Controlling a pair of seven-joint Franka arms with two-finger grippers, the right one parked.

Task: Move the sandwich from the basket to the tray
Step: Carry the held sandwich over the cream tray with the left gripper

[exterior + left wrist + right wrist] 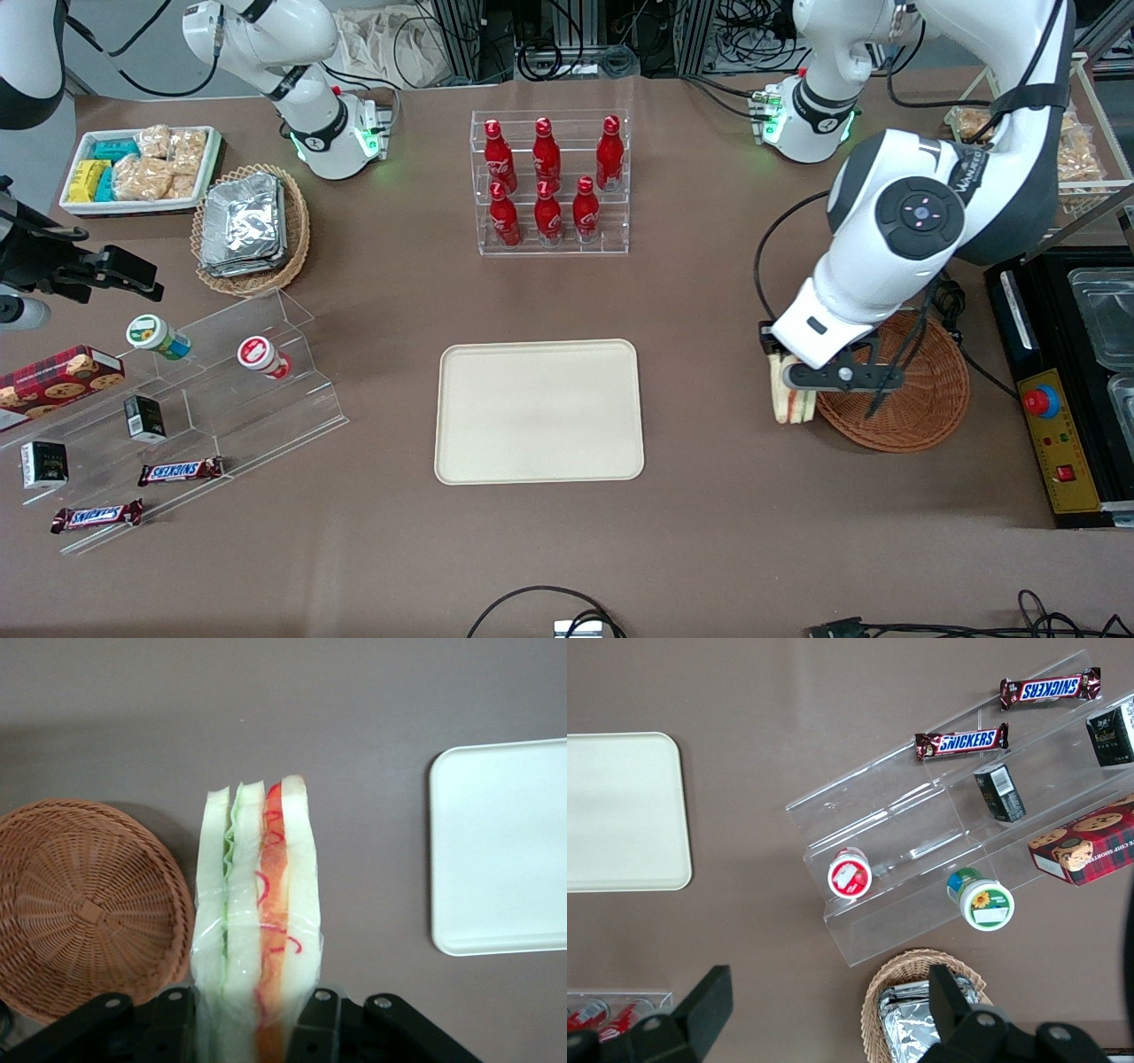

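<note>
My left gripper (791, 383) is shut on the sandwich (788, 400), a wrapped wedge of pale bread with red-orange and green filling (257, 930). It hangs above the bare tabletop, just outside the rim of the reddish-brown wicker basket (921, 399), between basket and tray. The basket (84, 904) looks hollow with nothing in it. The cream rectangular tray (539, 412) lies flat at the table's middle, toward the parked arm's end from the sandwich; its rim also shows in the left wrist view (496, 846) and the right wrist view (625, 811).
A clear rack of red bottles (549, 182) stands farther from the camera than the tray. An acrylic stepped shelf (204, 390) with snacks, a tan basket of foil packs (252, 226) and a white snack bin (137, 168) sit toward the parked arm's end. A black control box (1054, 416) flanks the basket.
</note>
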